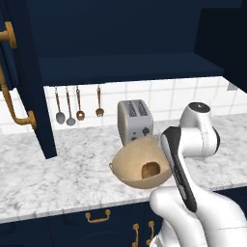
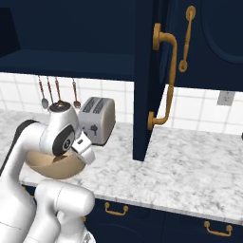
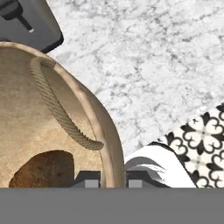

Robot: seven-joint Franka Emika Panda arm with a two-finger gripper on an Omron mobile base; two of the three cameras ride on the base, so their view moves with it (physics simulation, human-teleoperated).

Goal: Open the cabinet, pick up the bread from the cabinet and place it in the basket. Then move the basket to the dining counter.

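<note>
In the hand view the basket (image 3: 48, 131) fills the left half of the frame, and its rim runs down to the bottom centre, passing straight between the two dark finger tips (image 3: 92, 179). One tip sits inside the rim, the other outside, so the gripper (image 3: 113, 179) is pinched nearly closed on the thin woven wall. The bread (image 3: 43, 168) lies at the lower left, inside the basket and just beside the inner tip (whether they touch I cannot tell).

The basket is tan, bowl-shaped and finely woven, with a twisted rope loop handle (image 3: 59, 109) curving from its rim. The bread is a small, dark golden-brown lump with a rough crust.

In the left base view the basket (image 1: 137, 166) sits at centre frame, tilted so its opening faces the camera, with the bread (image 1: 151, 169) low inside it. A rounded silver toaster (image 1: 135, 120) stands just behind on the veined grey-white marble counter (image 1: 58, 173). The navy cabinet (image 1: 125, 43) spans the top, its door (image 1: 26, 82) swung open at the left.
</note>
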